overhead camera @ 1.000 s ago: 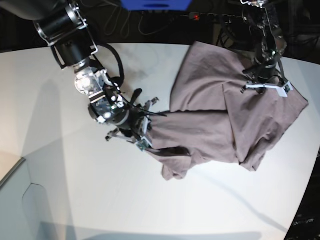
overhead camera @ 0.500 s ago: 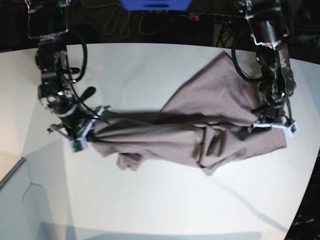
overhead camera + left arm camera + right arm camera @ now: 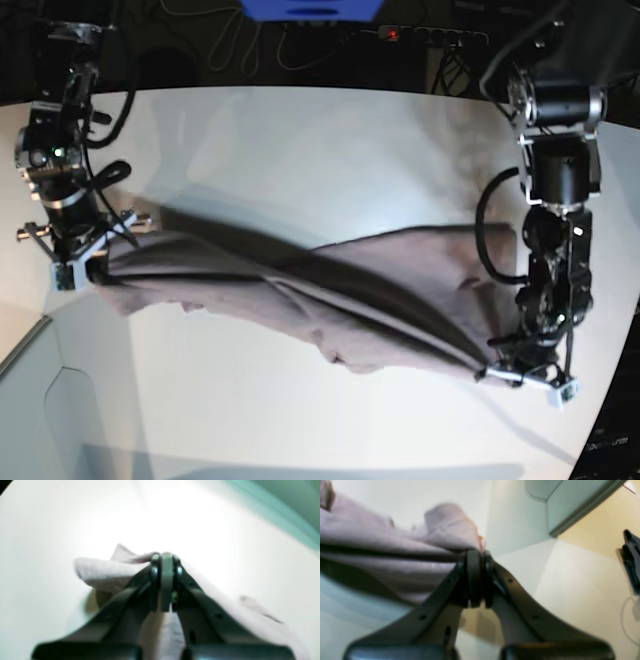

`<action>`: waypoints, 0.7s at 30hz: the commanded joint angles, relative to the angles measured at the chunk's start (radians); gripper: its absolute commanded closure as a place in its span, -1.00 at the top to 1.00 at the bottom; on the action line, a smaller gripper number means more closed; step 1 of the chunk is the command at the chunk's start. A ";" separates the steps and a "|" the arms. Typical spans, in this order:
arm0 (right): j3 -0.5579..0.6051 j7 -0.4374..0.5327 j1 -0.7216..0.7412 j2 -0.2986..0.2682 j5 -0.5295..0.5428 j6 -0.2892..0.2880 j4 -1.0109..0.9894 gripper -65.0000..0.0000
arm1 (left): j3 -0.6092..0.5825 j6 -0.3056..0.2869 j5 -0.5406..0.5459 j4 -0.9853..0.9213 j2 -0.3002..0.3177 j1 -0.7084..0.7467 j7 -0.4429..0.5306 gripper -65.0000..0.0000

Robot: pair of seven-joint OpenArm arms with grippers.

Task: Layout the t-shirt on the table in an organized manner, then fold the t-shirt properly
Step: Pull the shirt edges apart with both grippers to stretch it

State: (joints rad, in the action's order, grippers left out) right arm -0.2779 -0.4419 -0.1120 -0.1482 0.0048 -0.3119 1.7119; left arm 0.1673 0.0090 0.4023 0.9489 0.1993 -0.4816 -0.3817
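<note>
Left jaws (image 3: 166,562) clenched on a bunched edge of the t-shirt (image 3: 330,295), at the base view's right near the surface (image 3: 300,150) edge. Right jaws (image 3: 477,555) likewise clamped on a fold of mauve cloth at that view's left. Between them the shirt hung stretched and twisted in a long diagonal band across the white surface, its middle sagging in folds.

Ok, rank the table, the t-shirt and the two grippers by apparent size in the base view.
1. table
2. t-shirt
3. left gripper and right gripper: they look alike, so unranked; both have their jaws clamped on the shirt.
</note>
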 commanded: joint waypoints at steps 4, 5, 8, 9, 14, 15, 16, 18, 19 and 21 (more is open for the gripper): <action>-0.008 -0.064 0.137 -0.012 0.004 0.000 -0.049 -1.00 | -0.062 0.003 0.001 0.003 0.004 -0.036 0.019 -0.86; -0.011 -0.087 0.174 -0.012 0.004 0.000 -0.074 -1.00 | -0.065 0.003 0.001 0.002 0.004 -0.036 0.014 -0.76; -0.007 -0.131 0.277 -0.020 0.004 0.000 -0.163 -1.00 | -0.064 0.004 0.001 0.000 0.004 -0.024 0.014 -0.37; -0.005 -0.139 0.303 -0.021 0.004 0.000 -0.198 -1.00 | -0.062 0.004 0.001 0.002 0.007 -0.010 0.016 -0.27; -0.005 -0.202 0.430 -0.038 0.004 0.000 -0.346 -0.71 | -0.059 0.004 0.011 0.051 0.013 0.054 0.013 0.13; -0.005 -0.216 0.441 -0.043 0.004 0.000 -0.355 -0.57 | -0.047 0.004 0.011 0.089 0.013 0.088 0.013 0.20; -0.005 -0.220 0.446 -0.043 0.004 0.000 -0.355 -0.42 | -0.021 0.004 0.011 0.137 0.012 0.139 0.013 0.26; -0.005 -0.219 0.444 -0.043 0.004 0.000 -0.349 -0.20 | 0.030 0.004 0.011 0.219 -0.001 0.225 0.013 0.32; -0.005 -0.219 0.444 -0.043 0.004 0.000 -0.349 -0.11 | 0.050 0.004 0.011 0.244 -0.010 0.266 0.014 0.33; -0.011 -0.219 0.443 -0.043 0.004 0.000 -0.342 0.05 | 0.093 0.001 0.011 0.273 -0.041 0.335 0.022 0.33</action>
State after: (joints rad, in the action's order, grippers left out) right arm -0.2855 -0.6872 0.3031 -0.1802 0.0010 -0.3141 1.3483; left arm 0.2661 0.0200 0.4072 1.2049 0.1585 -0.1287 -0.3676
